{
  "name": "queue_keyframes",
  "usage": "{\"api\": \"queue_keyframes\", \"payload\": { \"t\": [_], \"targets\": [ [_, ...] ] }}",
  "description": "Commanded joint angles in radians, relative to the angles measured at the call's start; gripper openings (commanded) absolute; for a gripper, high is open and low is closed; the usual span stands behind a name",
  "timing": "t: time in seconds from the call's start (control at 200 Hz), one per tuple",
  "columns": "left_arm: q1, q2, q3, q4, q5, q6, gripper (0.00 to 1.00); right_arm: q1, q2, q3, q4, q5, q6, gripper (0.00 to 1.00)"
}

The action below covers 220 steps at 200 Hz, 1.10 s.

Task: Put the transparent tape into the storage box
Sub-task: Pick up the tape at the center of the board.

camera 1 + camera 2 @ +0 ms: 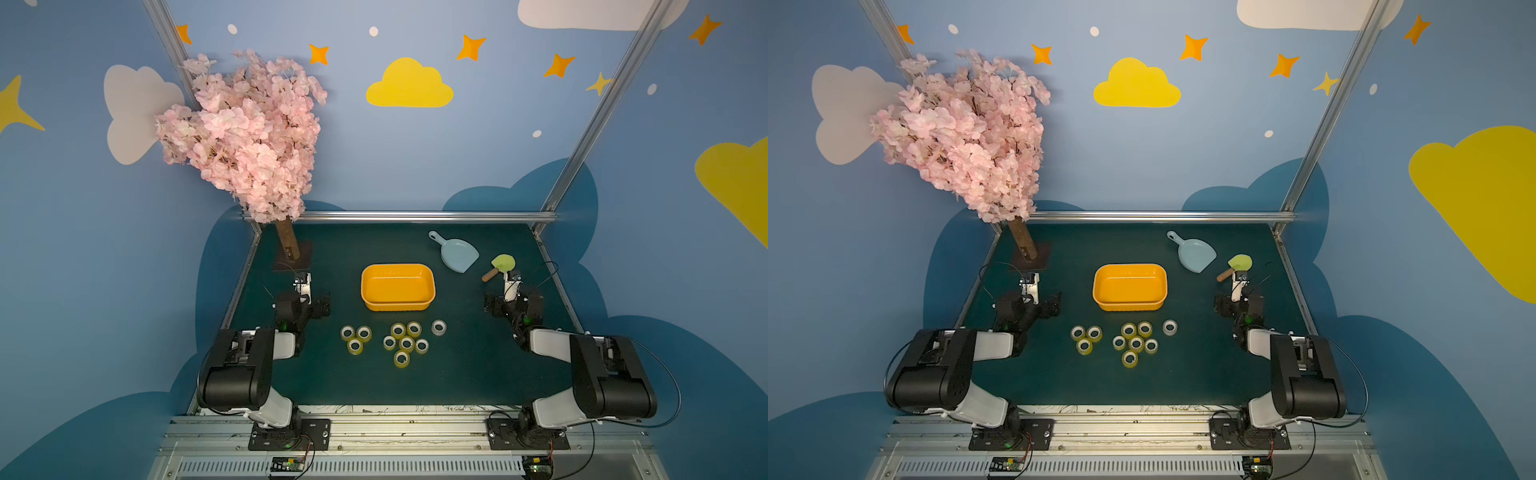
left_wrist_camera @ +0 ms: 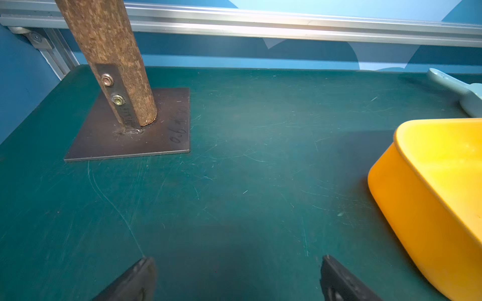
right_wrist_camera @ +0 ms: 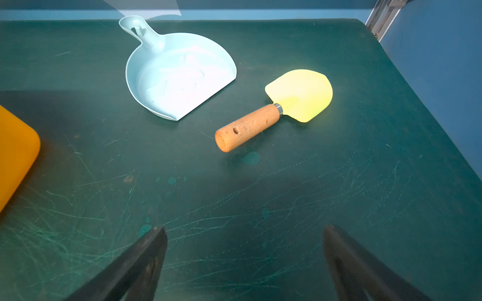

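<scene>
Nothing in the storage box [image 1: 397,306] yet, folks. The orange-yellow tub sits bare in the middle of the desk [image 1: 478,365]. All the transparent tape [image 1: 401,365] waits on the side of the box nearest the arm bases. The left tool [image 2: 238,260] hovers off the box's left end, fingers spread wide with nothing between them. The right tool [image 3: 245,229] mirrors it off the right end, also spread and empty.

Here's where it could go sour. The pack of six [image 1: 407,350] in front of the box is jammed shoulder to shoulder. A finger dropping into that crowd would likely shove a neighbour or pinch two rolls at once. The trio [image 1: 355,351] off the near-left corner has the same squeeze. The loner [image 1: 439,331] off the near-right corner stands clear and looks the safest opener. The walls are low, but a roll carried too low could clip the rolled rim and push that light tub away. Beyond the box's right end, the yellow trowel [image 3: 300,93] and the dustpan [image 3: 177,78] lie close enough for a careless swing to knock.

As for the tape: ten short, glossy rings, all lying flat with the core hole up. Most look yellow-tinted and the loner paler. I'd expect them to be slick to grip.
</scene>
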Motion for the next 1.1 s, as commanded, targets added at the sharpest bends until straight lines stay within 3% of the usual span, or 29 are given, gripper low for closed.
{"api": "queue_keyframes", "payload": {
  "t": [0.0,0.761,0.851,0.916,1.006,1.096],
  "targets": [
    [-0.002,-0.016,0.014,-0.006,0.002,0.010,1.00,0.002,-0.015,0.020,-0.017,-0.005,-0.008,0.99],
    [0.003,-0.017,0.014,-0.006,0.010,0.009,1.00,0.001,-0.018,0.019,-0.013,-0.004,-0.008,0.98],
    [-0.004,-0.039,0.016,0.003,-0.007,0.004,1.00,0.016,-0.046,0.014,-0.021,0.040,-0.002,0.98],
    [-0.020,-0.122,0.059,-0.147,-0.072,-0.004,1.00,0.033,-0.111,0.017,-0.084,0.072,-0.003,0.98],
    [-0.033,-0.247,0.175,-0.493,-0.217,-0.117,1.00,0.044,-0.197,0.028,-0.192,0.126,0.030,0.98],
    [-0.044,-0.351,0.215,-0.663,-0.280,-0.214,1.00,0.048,-0.269,0.065,-0.348,0.169,0.081,0.98]
  ]
}}
